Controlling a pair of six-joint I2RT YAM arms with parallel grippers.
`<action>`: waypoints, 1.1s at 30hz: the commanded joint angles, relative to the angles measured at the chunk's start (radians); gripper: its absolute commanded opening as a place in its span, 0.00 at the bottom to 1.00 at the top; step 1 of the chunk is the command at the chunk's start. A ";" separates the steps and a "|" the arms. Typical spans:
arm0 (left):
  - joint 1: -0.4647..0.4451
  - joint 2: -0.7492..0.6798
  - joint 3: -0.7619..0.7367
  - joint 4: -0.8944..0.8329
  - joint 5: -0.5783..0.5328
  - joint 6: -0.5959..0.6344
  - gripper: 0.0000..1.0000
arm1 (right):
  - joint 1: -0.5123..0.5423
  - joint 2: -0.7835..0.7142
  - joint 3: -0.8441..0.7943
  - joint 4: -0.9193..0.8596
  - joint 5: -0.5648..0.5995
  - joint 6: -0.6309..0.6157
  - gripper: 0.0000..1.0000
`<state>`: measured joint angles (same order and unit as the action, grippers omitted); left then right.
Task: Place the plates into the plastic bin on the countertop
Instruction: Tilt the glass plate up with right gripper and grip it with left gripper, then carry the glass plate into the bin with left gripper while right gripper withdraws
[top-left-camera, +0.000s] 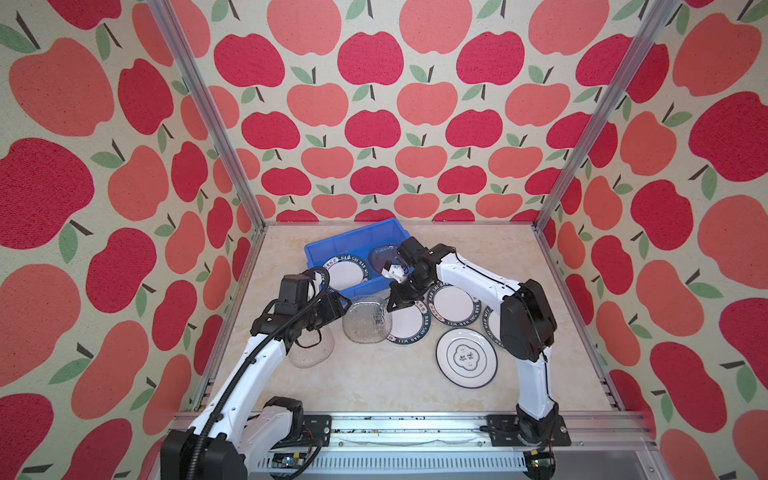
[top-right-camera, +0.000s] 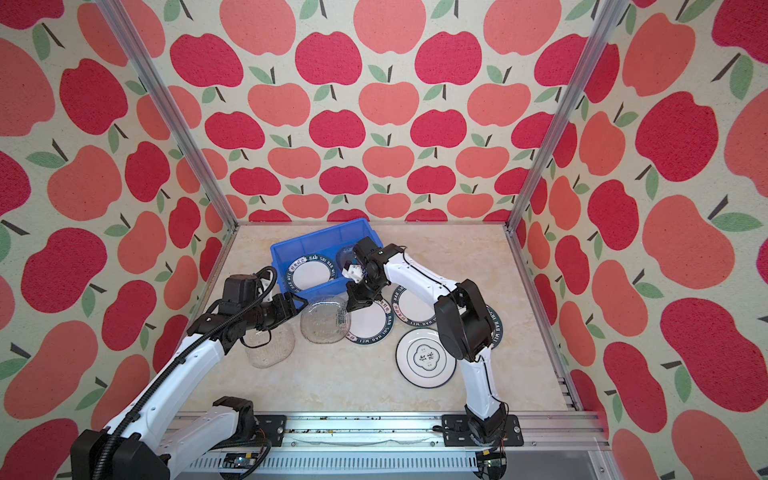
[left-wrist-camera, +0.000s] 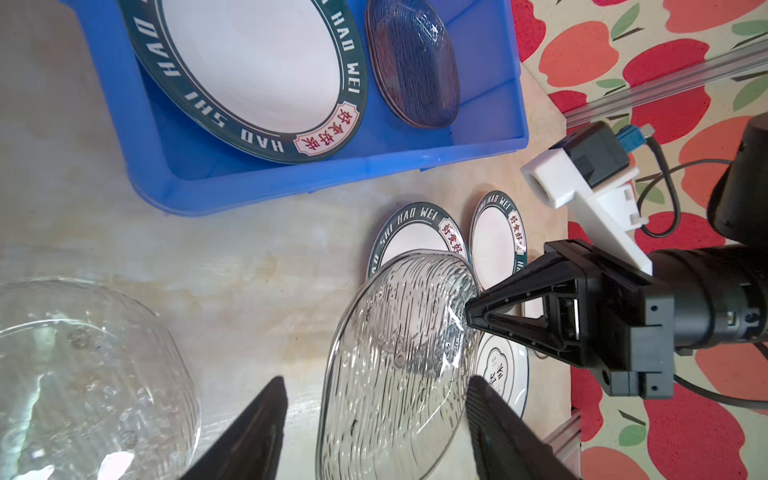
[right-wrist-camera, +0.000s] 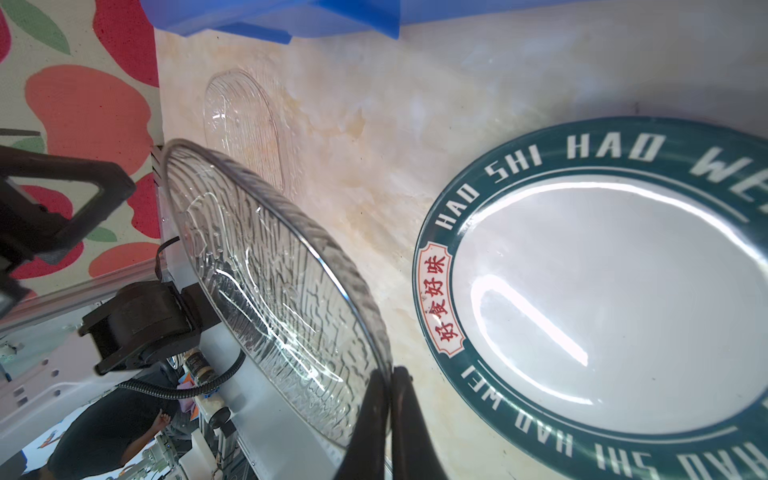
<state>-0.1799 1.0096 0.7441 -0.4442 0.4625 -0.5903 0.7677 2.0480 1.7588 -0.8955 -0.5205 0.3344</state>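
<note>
Nearest the arm bases, the larger round white plate with a central emblem (top-left-camera: 466, 357) lies flat on the beige marble-look countertop (top-left-camera: 365, 386). A rounded-square clear textured glass plate (top-left-camera: 311, 353) sits partly under the left arm.

Just beyond, a 2nd clear glass plate (top-left-camera: 368, 318) is tilted, its right rim raised over a round white plate with a dark lettered rim (top-left-camera: 409, 322). The right gripper (right-wrist-camera: 390, 374) is pressed together on that raised rim, pinching the glass edge. The left gripper (left-wrist-camera: 376, 379) stands spread, 1 finger on either side of the opposite edge, not clamped. Whether the low edge rests on the countertop I cannot tell.

Further right lie another lettered white plate (top-left-camera: 453, 303) and a 3rd lettered plate (top-left-camera: 491, 323), half hidden by the right arm.

Farthest back, the bright blue rectangular plastic bin (top-left-camera: 349, 235) holds 1 lettered plate in the bin (top-left-camera: 345, 272) and clear glass in the bin (left-wrist-camera: 411, 62), possibly 2 plates stacked.

The tilted glass plate is probably stiff, fairly heavy, slick and brittle, so a single rim pinch could let it swing or slip. The safest hold looks like opposite rims, where the upturned lip gives the fingers purchase. It should be lowered flat into the bin, not dropped.
</note>
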 joint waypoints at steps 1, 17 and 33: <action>0.013 0.017 0.036 0.012 0.031 0.026 0.62 | -0.004 -0.015 0.059 -0.046 0.010 0.000 0.00; 0.094 0.143 0.058 0.054 0.095 0.042 0.31 | -0.005 0.051 0.174 -0.087 -0.029 0.005 0.00; 0.094 0.232 0.112 0.054 0.069 0.049 0.00 | -0.021 0.138 0.328 -0.163 -0.014 0.008 0.20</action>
<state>-0.0917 1.2255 0.8085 -0.3916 0.5606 -0.5354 0.7521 2.1723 2.0464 -1.0168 -0.5175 0.3370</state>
